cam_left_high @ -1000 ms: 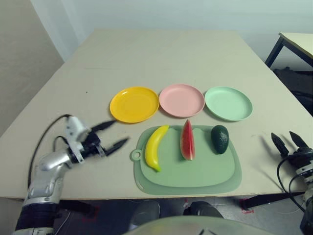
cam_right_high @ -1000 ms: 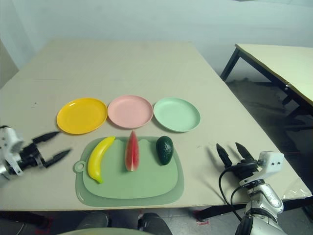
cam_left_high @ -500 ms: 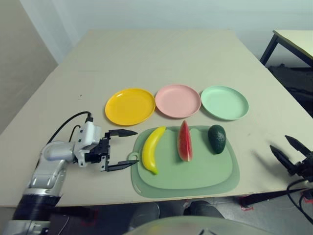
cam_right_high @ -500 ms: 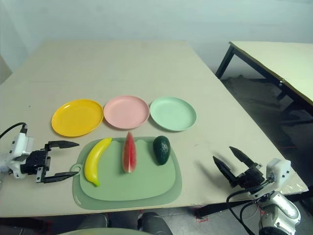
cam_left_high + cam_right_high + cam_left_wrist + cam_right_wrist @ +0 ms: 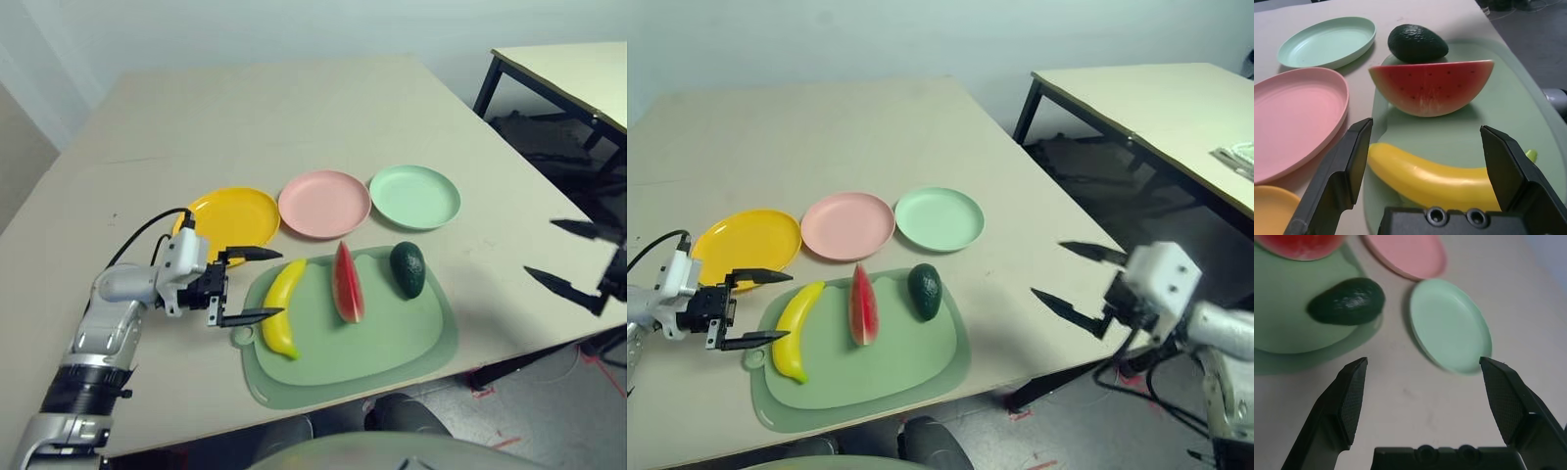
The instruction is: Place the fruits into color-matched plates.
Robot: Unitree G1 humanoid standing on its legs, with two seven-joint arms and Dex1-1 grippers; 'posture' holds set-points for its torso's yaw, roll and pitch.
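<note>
Curved yellow banana (image 5: 281, 310) on the mat, seemingly untouched; left gripper (image 5: 253, 285) and right gripper (image 5: 1076, 278) both spread wide

Left end effector (image 5: 248, 285) at 9 o'clock, fingers spread wide, pointing toward 3 o'clock. Right end effector (image 5: 1080, 281) at 3 o'clock, likewise spread.

Glossy banana (image 5: 1435, 178), pebbly matt avocado (image 5: 1417, 43)

Yellow plate (image 5: 1268, 208) mostly cut off
</note>
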